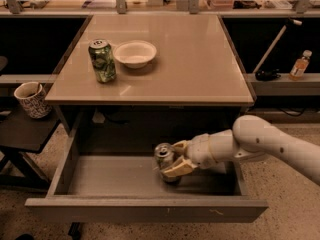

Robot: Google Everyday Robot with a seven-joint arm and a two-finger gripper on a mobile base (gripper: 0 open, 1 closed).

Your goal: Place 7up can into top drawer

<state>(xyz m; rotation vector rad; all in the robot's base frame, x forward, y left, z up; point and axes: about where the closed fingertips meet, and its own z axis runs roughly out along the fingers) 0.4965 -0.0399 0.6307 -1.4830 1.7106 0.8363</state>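
The top drawer [145, 208] stands pulled open under the table, its flat grey front panel toward me. My gripper [173, 160] reaches into it from the right on a white arm and is shut on the 7up can [164, 158], a pale silvery can with a silver top. The can is upright, low inside the drawer right of its middle; I cannot tell if its base touches the drawer floor.
A darker green patterned can [102, 60] and a white bowl [135, 53] stand on the tan table top [195, 59]. A patterned mug [32, 99] sits on a low dark stand at left. A small bottle [300, 64] stands on a ledge at right.
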